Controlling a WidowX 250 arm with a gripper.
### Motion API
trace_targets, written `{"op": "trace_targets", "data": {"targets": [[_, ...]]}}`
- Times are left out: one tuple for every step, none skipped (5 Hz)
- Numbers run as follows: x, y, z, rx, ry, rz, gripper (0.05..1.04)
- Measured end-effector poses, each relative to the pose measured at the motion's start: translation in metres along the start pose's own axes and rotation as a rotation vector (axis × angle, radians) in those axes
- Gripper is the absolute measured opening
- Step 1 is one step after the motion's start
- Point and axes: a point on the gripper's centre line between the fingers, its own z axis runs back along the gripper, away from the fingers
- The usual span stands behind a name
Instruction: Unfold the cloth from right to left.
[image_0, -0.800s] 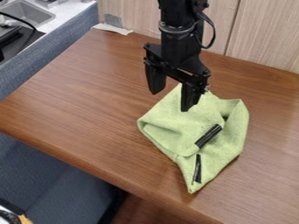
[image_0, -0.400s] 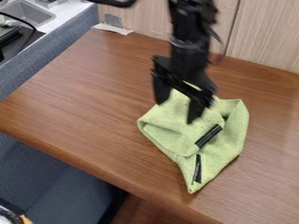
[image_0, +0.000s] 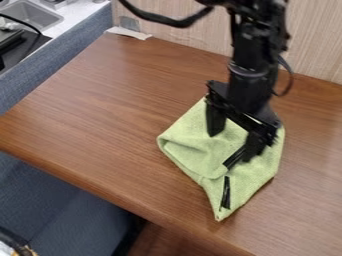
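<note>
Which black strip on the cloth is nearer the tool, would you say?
The upper strip, beside the tool; the lower strip lies farther down the cloth.

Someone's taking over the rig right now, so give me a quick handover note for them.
Claw: open over the upper part of the cloth, no hold on it visible; contact can't be told.
Cloth: on the table, folded and bunched, narrow corner toward the near edge. Lower black strip lies on that narrow part.
Done: no finished unfolding.
Left: grip the folded layer, open it right to left, release.
</note>
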Motion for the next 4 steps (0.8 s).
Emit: {"op": "trace_targets", "data": {"targets": [[0.002, -0.001, -0.006, 0.010, 0.011, -0.004, 0.999], [0.002, 0.001, -0.014, 0.027, 0.025, 0.004, 0.999], [0.005, 0.002, -0.019, 0.040, 0.039, 0.012, 0.999], [0.005, 0.004, -0.025, 0.050, 0.073, 0.029, 0.957]]}}
